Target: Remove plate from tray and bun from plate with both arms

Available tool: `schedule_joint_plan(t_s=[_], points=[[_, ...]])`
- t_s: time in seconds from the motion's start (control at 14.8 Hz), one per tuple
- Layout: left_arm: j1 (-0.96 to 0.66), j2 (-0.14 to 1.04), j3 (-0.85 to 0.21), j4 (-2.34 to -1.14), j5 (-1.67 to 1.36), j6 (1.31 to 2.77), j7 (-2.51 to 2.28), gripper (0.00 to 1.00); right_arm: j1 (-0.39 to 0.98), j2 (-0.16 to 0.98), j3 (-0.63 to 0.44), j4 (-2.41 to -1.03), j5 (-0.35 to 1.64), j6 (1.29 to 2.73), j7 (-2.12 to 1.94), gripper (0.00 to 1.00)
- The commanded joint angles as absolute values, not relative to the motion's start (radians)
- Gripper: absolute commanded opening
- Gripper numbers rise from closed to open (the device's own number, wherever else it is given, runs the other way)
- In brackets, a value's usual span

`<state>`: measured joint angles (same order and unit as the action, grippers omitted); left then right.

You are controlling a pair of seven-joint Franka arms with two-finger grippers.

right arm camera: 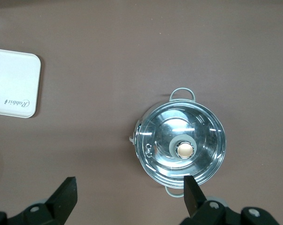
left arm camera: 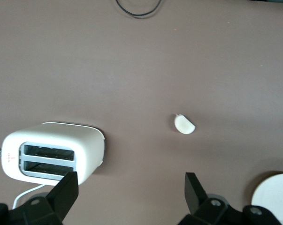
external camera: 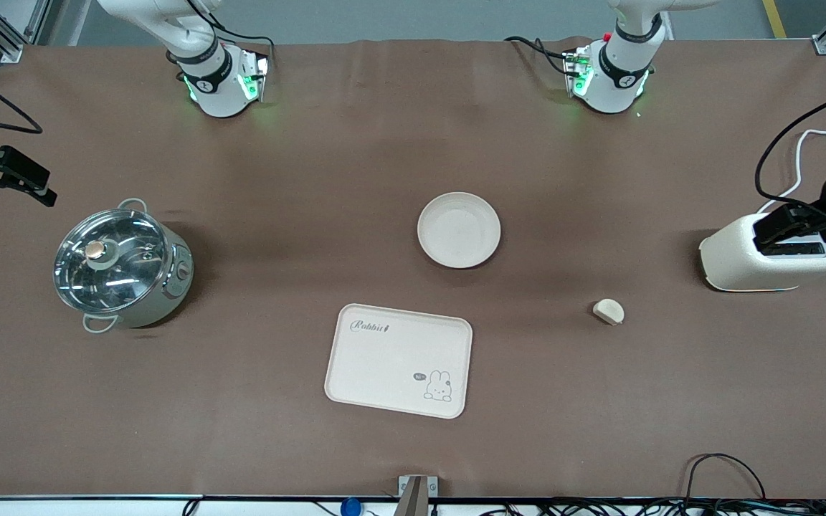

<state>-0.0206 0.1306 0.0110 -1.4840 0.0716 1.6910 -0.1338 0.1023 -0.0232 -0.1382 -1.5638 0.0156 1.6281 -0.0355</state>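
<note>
Where its "Rabbit" script reads, the tray [external camera: 399, 360] lies bare, the bare plate [external camera: 459, 229] farther from the camera. The bun [external camera: 609, 311] sits toward the left arm's end; left hand [left arm camera: 132, 194] and right hand [right arm camera: 129, 197] hover spread

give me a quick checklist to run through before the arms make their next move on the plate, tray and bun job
1. Plate off the tray: ok, on the cloth, farther from the front camera.
2. Bun off the plate: ok, alone on the cloth toward the left arm's end.
3. Tray bare: ok.
4. Left claw open, holding nothing, over the toaster: ok.
5. Right claw open, holding nothing, above the lidded pot: ok.
</note>
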Motion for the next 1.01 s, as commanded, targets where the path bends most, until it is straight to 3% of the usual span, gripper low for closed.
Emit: schedule_joint_plan(t_s=[0.0,0.54,0.94], points=[[-0.058,0.172,0.077,-1.398,0.038,1.669,-0.109,1.0,0.112,-0.025,-0.144,-1.552,-0.006,1.629,-0.02,1.0],[-0.06,0.16,0.029,-1.399,-0.118,1.533,-0.155,1.0,0.118,-0.032,-0.144,-1.586,-0.005,1.625,-0.02,1.0],[-0.058,0.155,-0.018,-1.401,-0.08,1.514,-0.193,1.0,0.12,-0.034,-0.143,-1.585,-0.006,1.623,-0.02,1.0]])
